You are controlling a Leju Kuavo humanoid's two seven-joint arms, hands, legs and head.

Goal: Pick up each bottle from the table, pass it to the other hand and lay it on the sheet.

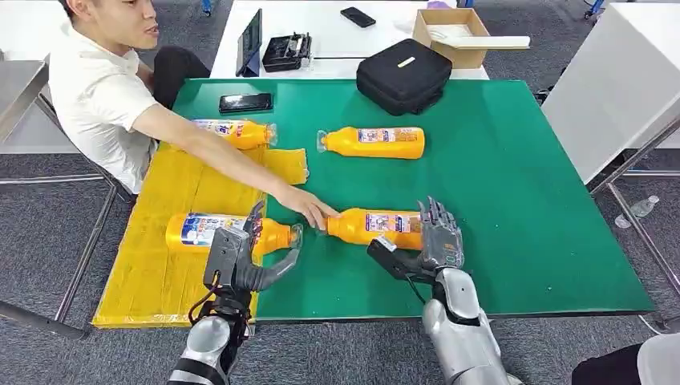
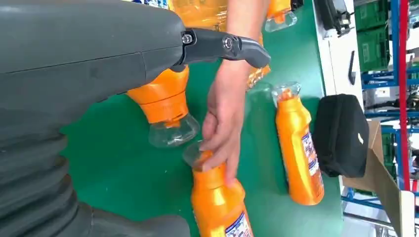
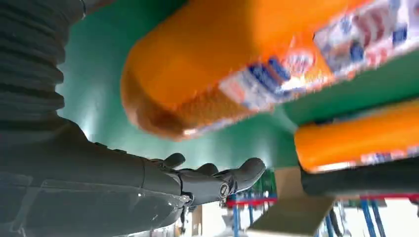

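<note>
Four orange bottles lie flat. Two are on the yellow sheet [image 1: 160, 273]: one at the back [image 1: 232, 132] and one in front [image 1: 210, 232]. My left hand [image 1: 244, 255] hovers over the front bottle's neck [image 2: 165, 106], fingers and thumb [image 2: 225, 47] spread, holding nothing. On the green mat, a third bottle [image 1: 375, 142] lies farther back. The fourth bottle [image 1: 377, 227] lies just ahead of my right hand [image 1: 425, 245], which is open at its base end [image 3: 207, 79], thumb [image 3: 217, 180] apart. A person's hand [image 1: 309, 210] rests on that bottle's cap [image 2: 200, 155].
The person sits at the table's left, arm reaching across the sheet. A black bag [image 1: 403, 74] and a phone [image 1: 245, 102] lie at the green mat's [image 1: 521, 200] back edge. A cardboard box [image 1: 453, 32] stands on the white table behind.
</note>
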